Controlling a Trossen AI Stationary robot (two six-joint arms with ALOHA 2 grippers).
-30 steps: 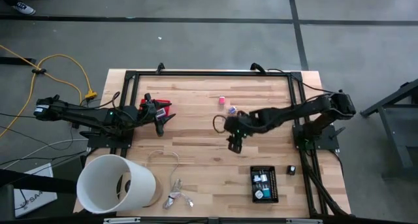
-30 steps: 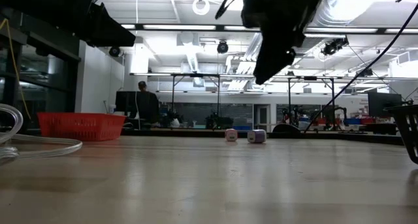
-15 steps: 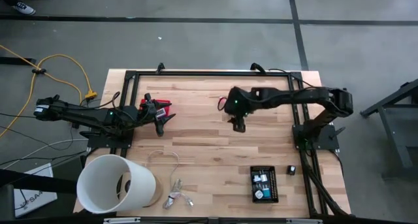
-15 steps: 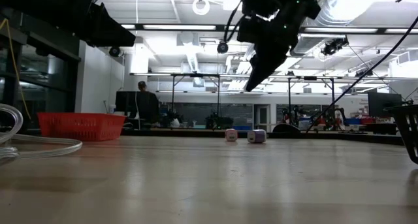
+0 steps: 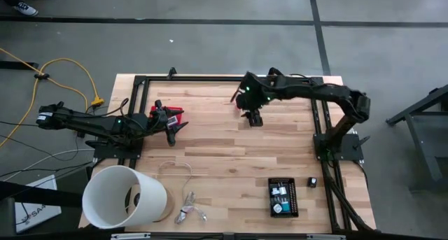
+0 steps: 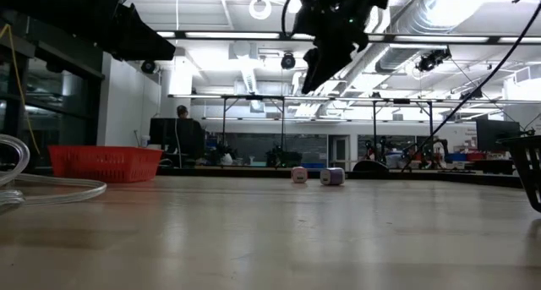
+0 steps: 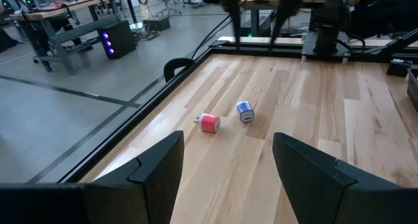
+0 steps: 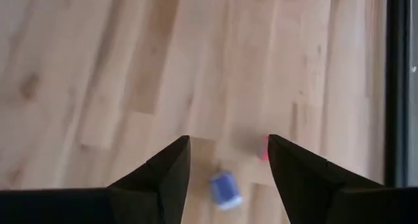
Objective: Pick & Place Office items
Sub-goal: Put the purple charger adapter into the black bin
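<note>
Hovering above the far middle of the table (image 5: pixel 210 149), the right gripper (image 5: pixel 255 118) points down with its fingers part open and nothing between them. Its wrist view looks down on bare planks with the blue block (image 8: pixel 224 189) and the pink block (image 8: pixel 264 148) showing in the gap between the two fingers (image 8: pixel 163 172); neither piece is touched. In the low view the gripper (image 6: pixel 314 70) hangs well clear of the tabletop, higher than the two blocks and slightly toward the left of them.

Pink block (image 7: pixel 209 123) and blue block (image 7: pixel 245 111) lie near each other on the wood, apart, close to the far rail of the black frame (image 5: pixel 224 79). In the low view they sit side by side at the far edge, pink (image 6: pixel 298 175) and blue (image 6: pixel 332 177).

Left gripper (image 5: pixel 173 133) waits raised at the table's left side, beside a red object (image 5: pixel 168 115); its fingers (image 7: pixel 157 168) stand open and hold nothing.

Black tray (image 5: pixel 283 197) with several small pieces inside sits near the front right; a small black piece (image 5: pixel 312 182) lies just beside it. White tub (image 5: pixel 126 196) stands upright at the front left corner, with a pale wire loop (image 5: pixel 175 168) and silvery clump (image 5: pixel 187 210) next to it. Red basket (image 6: pixel 105 163) shows at the left in the low view. A person (image 6: pixel 186 136) stands in the room beyond.
</note>
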